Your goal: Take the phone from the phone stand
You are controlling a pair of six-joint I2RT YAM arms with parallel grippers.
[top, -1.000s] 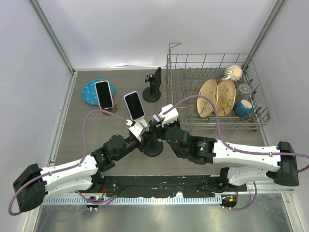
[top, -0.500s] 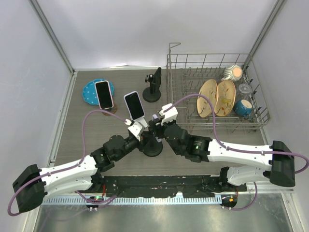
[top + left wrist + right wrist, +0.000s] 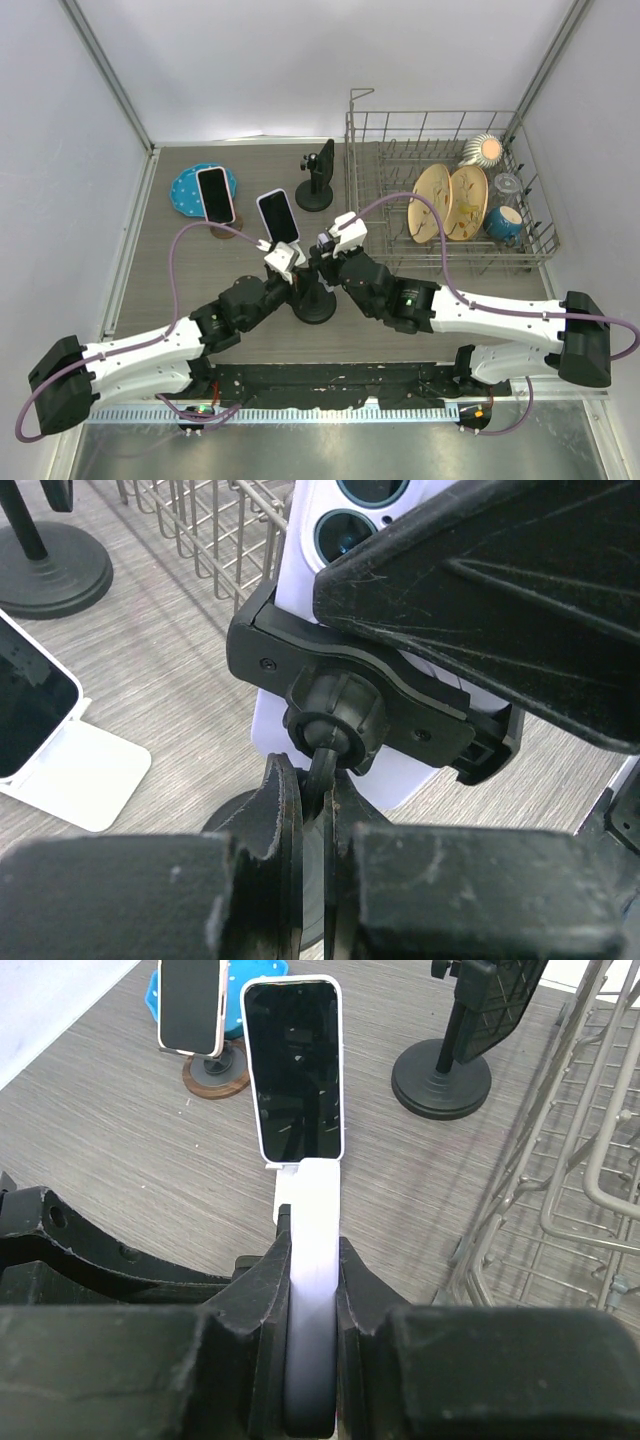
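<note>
L gripper (image 3: 313, 805) is clamped on the phone stand (image 3: 335, 705) stem, prob. to pin it down, while R gripper (image 3: 312, 1280) pinches the phone (image 3: 318, 1210) by its front and back, the phone sitting in the stand's cradle, not yet out.

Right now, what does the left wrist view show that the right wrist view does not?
Only the left wrist: the back of the clamped phone with its lenses, the black clamp, and the left tool shut on the stem. Only the right wrist: the right tool shut on that phone's edge, and a third phone by the blue plate. Both: the phone on the white stand, the spare black stand, the dish rack.
</note>
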